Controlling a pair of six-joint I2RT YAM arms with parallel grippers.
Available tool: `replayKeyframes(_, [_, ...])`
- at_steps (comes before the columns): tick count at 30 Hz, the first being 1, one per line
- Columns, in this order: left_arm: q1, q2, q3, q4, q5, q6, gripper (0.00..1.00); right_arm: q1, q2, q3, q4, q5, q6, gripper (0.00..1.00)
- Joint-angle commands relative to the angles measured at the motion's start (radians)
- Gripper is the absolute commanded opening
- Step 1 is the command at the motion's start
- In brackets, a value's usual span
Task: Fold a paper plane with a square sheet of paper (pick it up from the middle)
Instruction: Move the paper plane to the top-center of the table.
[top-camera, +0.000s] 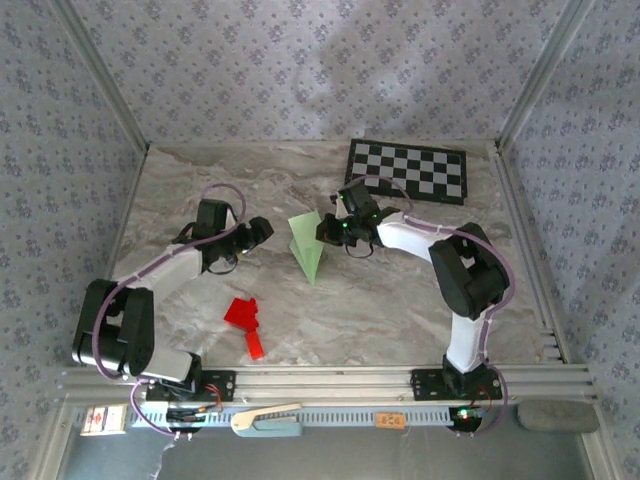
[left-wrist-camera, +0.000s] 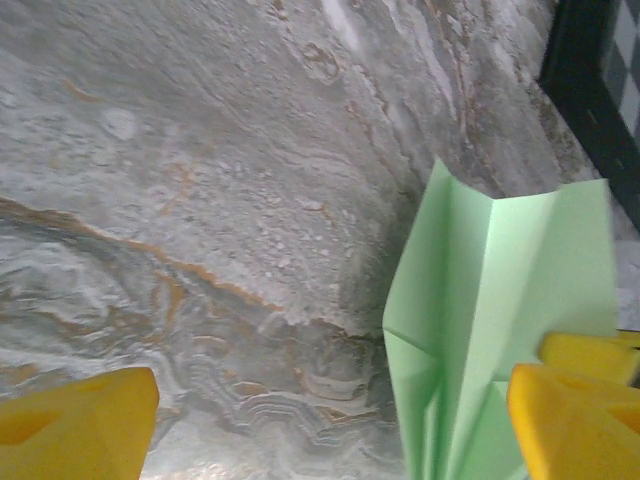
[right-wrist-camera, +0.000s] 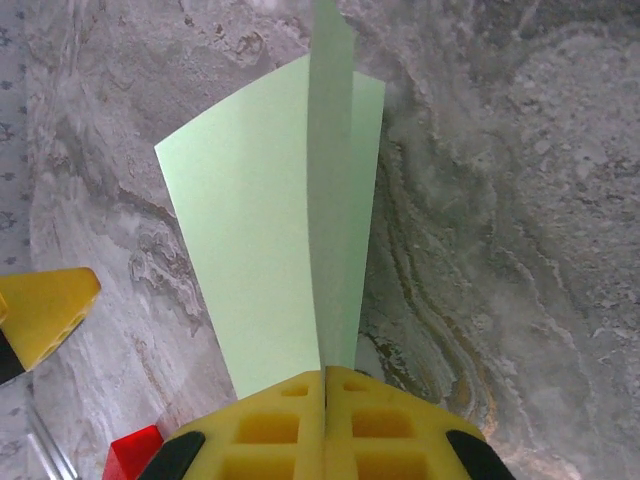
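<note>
Pale green paper, folded into a narrow pointed paper plane (top-camera: 308, 250), sits near the middle of the marble table (top-camera: 400, 310), with its tip toward the arms' bases and its wide end toward the far wall. We see the right gripper (top-camera: 324, 232) at the right edge of that wide end. In the right wrist view the right gripper (right-wrist-camera: 325, 385) is clenched, its two yellow fingers (right-wrist-camera: 270, 420) pressed flat together with the plane's upright centre fold pinched in the seam between them. From that pinch the paper plane (right-wrist-camera: 260, 220) spreads one wing to the left, while the raised fold stands on edge.

The left gripper (top-camera: 262, 230) hangs just to the left of the plane and grips nothing. In its own wrist view we find the left gripper (left-wrist-camera: 320, 430) spread wide, with bare marble between the yellow fingers (left-wrist-camera: 70, 420). The paper plane (left-wrist-camera: 500, 290) lies just beside the other finger, and we cannot tell whether they touch.

A black-and-white checkerboard (top-camera: 408, 170) lies flat at the far right of the table, well apart from the plane. A bright red block-like object (top-camera: 245, 320) lies nearer the bases, left of the plane's tip
</note>
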Motion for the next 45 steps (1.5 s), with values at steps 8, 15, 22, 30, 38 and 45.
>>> replayKeyframes(8, [-0.089, 0.146, 0.016, 0.135, 0.142, -0.088, 0.67, -0.045, 0.055, -0.117, 0.164, -0.079, 0.065, 0.07])
replayKeyframes(15, [-0.144, 0.241, 0.050, 0.177, 0.179, -0.122, 0.57, -0.067, 0.057, -0.168, 0.198, -0.076, 0.087, 0.09])
replayKeyframes(22, [-0.183, 0.297, 0.107, 0.195, 0.217, -0.112, 0.57, -0.072, 0.054, -0.179, 0.202, -0.085, 0.088, 0.11])
replayKeyframes(30, [-0.207, 0.326, 0.145, 0.167, 0.215, -0.079, 0.48, -0.076, 0.058, -0.181, 0.200, -0.089, 0.090, 0.12])
replayKeyframes(38, [-0.216, 0.387, 0.200, 0.154, 0.232, -0.066, 0.30, -0.080, 0.053, -0.182, 0.195, -0.098, 0.090, 0.12])
replayKeyframes(45, [-0.217, 0.402, 0.215, 0.149, 0.231, -0.061, 0.12, -0.084, 0.040, -0.182, 0.184, -0.122, 0.071, 0.22])
